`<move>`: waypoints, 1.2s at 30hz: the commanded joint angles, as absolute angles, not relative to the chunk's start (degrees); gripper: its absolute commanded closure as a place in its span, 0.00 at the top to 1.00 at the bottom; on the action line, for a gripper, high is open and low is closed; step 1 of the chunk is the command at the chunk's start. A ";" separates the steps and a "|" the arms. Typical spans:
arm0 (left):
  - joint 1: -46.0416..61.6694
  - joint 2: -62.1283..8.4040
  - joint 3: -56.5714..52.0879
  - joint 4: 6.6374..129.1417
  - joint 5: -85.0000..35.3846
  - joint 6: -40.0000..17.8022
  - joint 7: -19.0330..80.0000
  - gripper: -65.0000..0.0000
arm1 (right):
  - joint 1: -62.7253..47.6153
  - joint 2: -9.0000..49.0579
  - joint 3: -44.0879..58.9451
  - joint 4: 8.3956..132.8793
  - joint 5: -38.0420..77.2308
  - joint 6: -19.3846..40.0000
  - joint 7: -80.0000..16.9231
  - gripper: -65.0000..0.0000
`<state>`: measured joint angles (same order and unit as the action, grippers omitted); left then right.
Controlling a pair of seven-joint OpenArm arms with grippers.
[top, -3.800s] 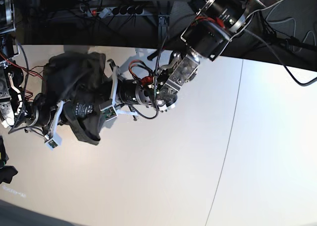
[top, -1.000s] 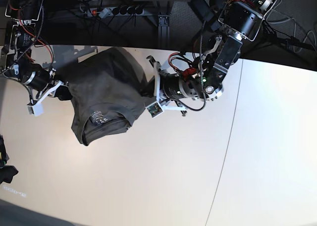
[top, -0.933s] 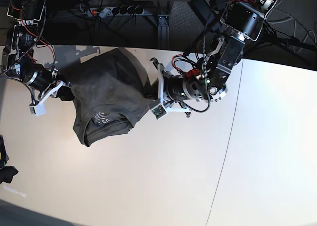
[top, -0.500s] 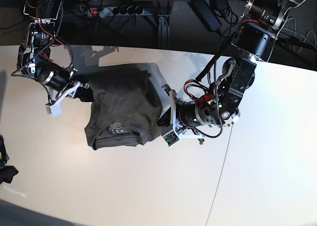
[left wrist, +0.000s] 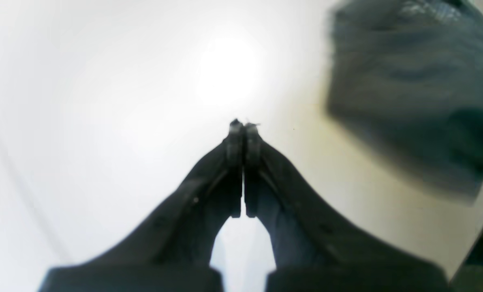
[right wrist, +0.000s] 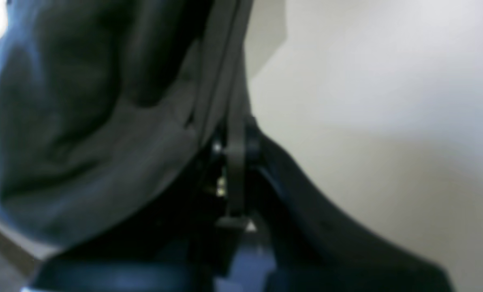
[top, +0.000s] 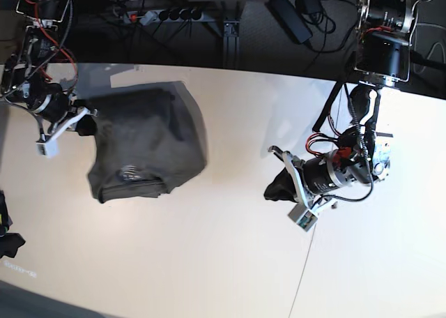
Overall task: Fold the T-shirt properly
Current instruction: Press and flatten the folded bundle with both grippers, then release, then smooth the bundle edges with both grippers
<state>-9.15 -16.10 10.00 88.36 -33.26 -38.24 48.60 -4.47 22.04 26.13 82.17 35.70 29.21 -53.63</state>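
While the right tool (right wrist: 235,134) stayed clamped on the T-shirt (top: 143,147) edge, left tool (left wrist: 242,129) pressed together, empty, above the bench (top: 209,262).

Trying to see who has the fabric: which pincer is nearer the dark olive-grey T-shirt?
The right. The right pincer is shut on an edge of the dark olive-grey cotton T-shirt. The left pincer is shut on nothing, clear of it over the bare white table.

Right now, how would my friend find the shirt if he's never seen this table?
Start at the big pale table in the base view and look to its far left part. The T-shirt is the dark, wrinkly bundle there, with the right gripper clamped on its edge. Nothing else on the table is cloth.
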 commanded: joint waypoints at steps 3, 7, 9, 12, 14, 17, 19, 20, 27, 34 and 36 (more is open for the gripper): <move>-6.39 -19.14 6.81 93.32 -36.84 -40.00 47.90 0.00 | -5.13 26.96 29.54 83.07 37.56 31.48 -52.58 0.00; -1.65 -21.15 4.21 97.10 -38.41 -40.00 47.86 0.00 | -7.01 29.80 30.63 83.13 41.54 31.53 -52.60 0.00; -0.21 -21.12 3.66 97.73 -38.54 -40.00 47.88 0.00 | -7.03 29.19 30.63 83.13 41.54 31.53 -52.82 0.00; 1.52 -21.12 3.66 98.28 -38.87 -40.00 48.21 0.00 | -7.20 26.98 30.63 83.13 41.39 31.53 -52.97 0.00; 2.52 -21.15 3.66 98.43 -39.66 -40.00 49.15 0.00 | -7.33 24.67 30.61 83.13 41.45 31.53 -52.97 0.00; 4.40 -21.17 3.64 99.15 -39.86 -40.00 50.22 0.00 | -7.35 20.75 30.61 83.13 41.43 31.53 -52.97 0.00; 6.13 -21.34 3.07 99.94 -40.05 -40.00 50.24 0.00 | -7.35 18.41 30.61 83.15 41.45 31.55 -52.95 0.00; 7.11 -21.32 2.37 100.36 -40.05 -40.00 50.26 0.00 | -7.33 17.34 30.61 83.15 41.43 31.57 -52.95 0.00; 13.08 -21.30 -7.73 101.67 -43.31 -40.00 50.46 0.00 | -7.31 14.24 27.83 83.15 40.51 31.70 -52.84 0.00; 16.67 -21.32 -16.88 101.67 -49.21 -40.00 53.45 0.00 | -7.33 17.47 30.09 85.60 38.52 31.57 -51.40 0.00; 17.89 -21.30 -18.96 101.67 -50.37 -40.00 53.45 0.00 | -7.35 19.09 30.79 87.00 38.59 31.62 -51.44 0.00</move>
